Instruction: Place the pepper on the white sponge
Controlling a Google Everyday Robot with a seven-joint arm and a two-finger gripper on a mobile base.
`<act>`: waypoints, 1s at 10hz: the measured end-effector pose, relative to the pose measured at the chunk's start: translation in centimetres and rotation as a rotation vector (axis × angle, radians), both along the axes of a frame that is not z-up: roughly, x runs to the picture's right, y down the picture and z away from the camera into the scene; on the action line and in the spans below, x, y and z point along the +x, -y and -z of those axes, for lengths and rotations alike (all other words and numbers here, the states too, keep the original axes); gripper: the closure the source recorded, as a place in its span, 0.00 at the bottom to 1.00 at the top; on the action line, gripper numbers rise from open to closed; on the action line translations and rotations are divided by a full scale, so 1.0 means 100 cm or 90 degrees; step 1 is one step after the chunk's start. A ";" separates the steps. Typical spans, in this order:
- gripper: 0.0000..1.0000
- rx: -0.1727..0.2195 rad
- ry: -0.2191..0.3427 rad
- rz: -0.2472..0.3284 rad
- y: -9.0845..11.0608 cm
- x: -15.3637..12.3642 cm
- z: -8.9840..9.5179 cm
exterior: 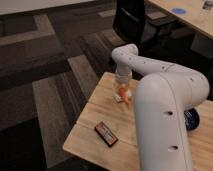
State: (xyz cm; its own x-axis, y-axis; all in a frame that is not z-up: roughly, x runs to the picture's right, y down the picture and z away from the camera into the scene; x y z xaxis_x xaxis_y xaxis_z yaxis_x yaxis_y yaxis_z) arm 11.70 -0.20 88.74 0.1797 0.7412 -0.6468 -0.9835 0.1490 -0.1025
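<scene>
The tool [123,90] hangs at the end of the big white arm [160,95]; it points down over the far part of the bench [95,125]; its tip is right at the pepper [125,95], and it is pressed together, but I cannot tell if it is pinching the pepper. The pepper is small and orange-red; it sits just under the tool, near the far left corner of the bench; a small white thing peeks out just beside it on the left, low down, and this looks like the sponge [117,97]; the pepper seems to touch it, but I cannot tell if it lies on top.

The arm bends up from the tool, then sweeps wide toward the front and covers much of the right side of the bench. A flat red-and-black box [106,134] lies nearer the front edge, well apart from the pepper. A dark blue bowl [192,119] shows at the right, partly hidden behind the arm. The bench is light wood; past it the floor [45,65] has dark and grey carpet; a black chair [131,22] stands farther back, next to another wooden bench [187,15].
</scene>
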 end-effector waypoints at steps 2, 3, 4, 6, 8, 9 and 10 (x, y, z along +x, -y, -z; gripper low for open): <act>1.00 0.000 0.023 0.023 0.002 -0.006 0.000; 0.96 0.001 0.022 0.023 0.002 -0.005 -0.001; 0.85 0.001 0.022 0.024 0.002 -0.004 -0.001; 0.57 0.001 0.022 0.024 0.002 -0.005 -0.001; 0.25 0.001 0.022 0.024 0.002 -0.005 -0.001; 0.20 0.001 0.022 0.024 0.002 -0.005 -0.001; 0.20 0.001 0.022 0.024 0.002 -0.005 -0.001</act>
State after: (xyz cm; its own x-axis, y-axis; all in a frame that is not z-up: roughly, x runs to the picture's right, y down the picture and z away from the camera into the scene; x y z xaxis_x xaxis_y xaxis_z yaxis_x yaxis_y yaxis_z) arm 11.23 -0.42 88.82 0.2292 0.7345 -0.6387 -0.9732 0.1856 -0.1358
